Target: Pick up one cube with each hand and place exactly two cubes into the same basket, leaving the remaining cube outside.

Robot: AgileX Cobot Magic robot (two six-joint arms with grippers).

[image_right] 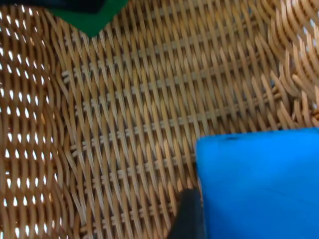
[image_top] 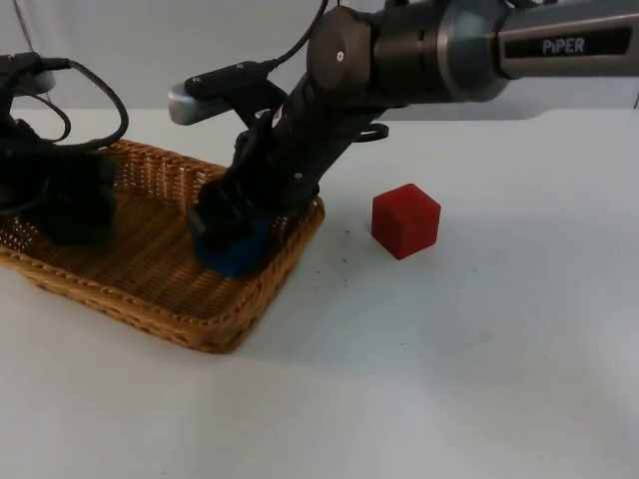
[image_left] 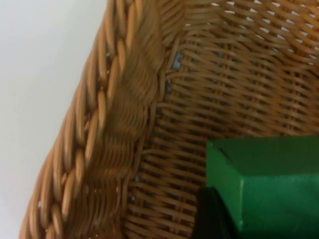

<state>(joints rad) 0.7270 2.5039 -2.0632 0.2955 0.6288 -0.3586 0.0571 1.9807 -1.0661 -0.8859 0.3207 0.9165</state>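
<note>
Basket (image_top: 150,289): woven wicker, on the left of the white table (image_top: 479,379).
Left gripper (image_top: 75,215): down inside the basket's left end, fingers clasping the green cube (image_left: 269,184).
Right gripper (image_top: 228,232): down inside the basket's right end, fingers opening to release the blue cube (image_top: 235,254) on the weave.
Red cube (image_top: 405,220): on the table, right of the basket, apart from it.

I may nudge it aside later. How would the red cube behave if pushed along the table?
The red cube sits flat on the white table, outside the wicker basket, so it would probably slide, not roll. Its squat shape makes tipping unlikely. Slightly rounded edges hint at a light, perhaps foam, block, though that is uncertain.
</note>
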